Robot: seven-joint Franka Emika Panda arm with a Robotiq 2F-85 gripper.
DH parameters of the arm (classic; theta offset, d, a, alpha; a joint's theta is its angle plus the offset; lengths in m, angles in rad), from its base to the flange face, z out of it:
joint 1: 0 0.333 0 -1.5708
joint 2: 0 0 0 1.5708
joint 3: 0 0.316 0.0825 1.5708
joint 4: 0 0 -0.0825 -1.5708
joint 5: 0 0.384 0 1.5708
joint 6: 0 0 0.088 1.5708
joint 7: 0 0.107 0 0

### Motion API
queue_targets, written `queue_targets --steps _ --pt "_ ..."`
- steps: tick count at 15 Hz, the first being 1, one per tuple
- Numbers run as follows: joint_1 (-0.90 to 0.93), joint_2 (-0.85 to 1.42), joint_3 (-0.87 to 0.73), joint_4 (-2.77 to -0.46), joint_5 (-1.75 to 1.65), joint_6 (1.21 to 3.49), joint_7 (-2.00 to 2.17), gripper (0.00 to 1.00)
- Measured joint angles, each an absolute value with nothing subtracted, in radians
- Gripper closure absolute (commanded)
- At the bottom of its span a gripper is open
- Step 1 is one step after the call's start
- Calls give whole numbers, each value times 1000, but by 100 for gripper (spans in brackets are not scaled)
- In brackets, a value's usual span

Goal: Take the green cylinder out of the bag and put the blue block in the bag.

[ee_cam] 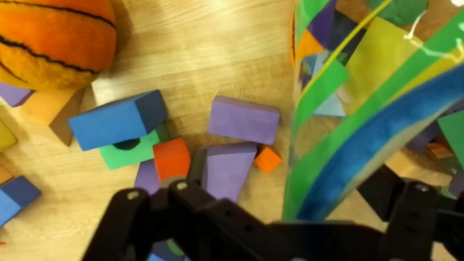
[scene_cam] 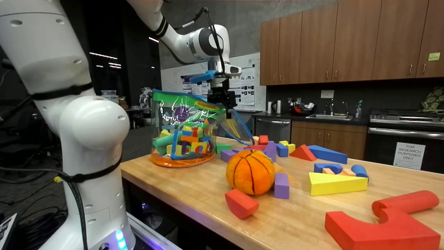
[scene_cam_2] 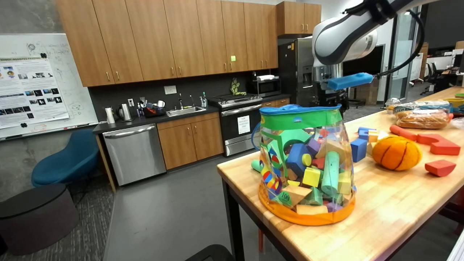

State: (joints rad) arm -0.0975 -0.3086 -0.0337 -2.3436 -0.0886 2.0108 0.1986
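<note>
Just left of the bag [scene_cam_2: 319,118], in an exterior view, a rounded green end [scene_cam_2: 256,165] shows at the surface [scene_cam_2: 391,203]; the bag hides the rest, so I cannot name the piece. The bag itself stands upright, packed with blocks [scene_cam_2: 311,177]. I judge its wall thin, slick and floppy, liable to fold under a pull.

Inside the bag, toward its right side, is the green cylinder [scene_cam_2: 330,174], nearly upright close behind the clear wall. By its matt look I rate it light, slightly yielding, not slippery and hardly fragile. The sound hold is across its upper end, reached down through the bag's mouth; crowding blocks may drag along with it. Its back, and how tightly neighbours wedge it, cannot be made out.

At the bag's upper edge, the tool [ee_cam: 289,175] is spread wide and I see nothing clamped. In the wrist view the bag's blue-edged rim [ee_cam: 357,148] runs between the jaws; whether it touches either, I cannot tell.

Right of the bag and outside it, a blue block [scene_cam_2: 359,149] overlaps a green block [ee_cam: 117,157] as seen from the wrist. I rate it light and firm, best taken across its narrow width. Other blue pieces, a wedge [scene_cam: 329,154] among them, are present, so which one is meant is unconfirmed. Farther right of the bag sits the orange ball [scene_cam_2: 397,153], covering whatever lies behind it.
</note>
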Motion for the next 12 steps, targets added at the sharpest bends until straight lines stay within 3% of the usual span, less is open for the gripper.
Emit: queue_targets --steps 12 --pt "-84 -621 97 -2320 -175 2057 227 0"
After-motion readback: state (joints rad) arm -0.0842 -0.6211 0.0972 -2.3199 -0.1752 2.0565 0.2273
